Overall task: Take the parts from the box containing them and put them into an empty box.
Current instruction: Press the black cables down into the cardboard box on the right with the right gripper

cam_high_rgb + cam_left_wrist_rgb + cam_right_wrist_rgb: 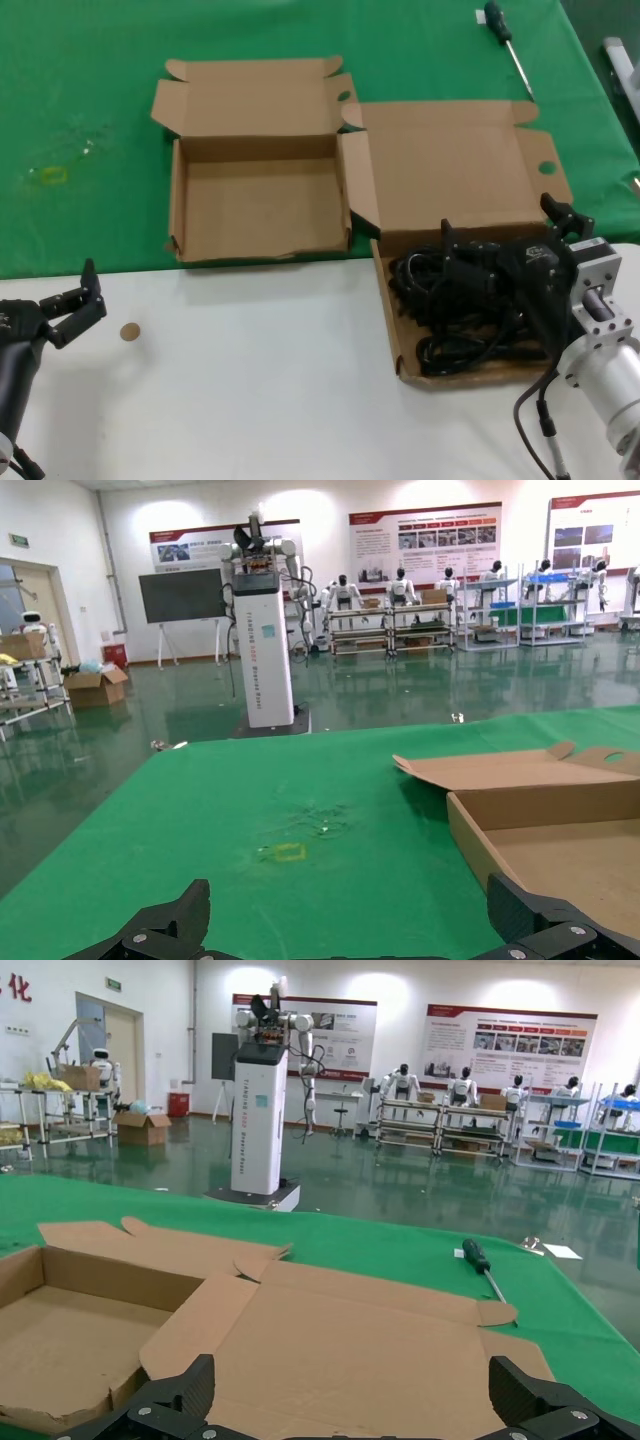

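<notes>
The parts [455, 305] are black power cords tangled in the tray of the larger cardboard box [405, 355] at the right, whose tall lid [450, 170] lies open behind it. My right gripper [500, 228] hovers open just over the cords, nothing between its fingers; in the right wrist view its fingers [195, 1385] frame the lid [350, 1350]. The smaller empty box [178, 200] sits to the left, touching the larger one. My left gripper [72, 295] waits open at the front left over the white table, with the empty box's corner [470, 840] ahead of it.
A screwdriver [505, 40] lies on the green cloth at the back right. On the white table near the left gripper lies a small brown disc [129, 331]. A yellow mark [52, 175] sits on the cloth at far left.
</notes>
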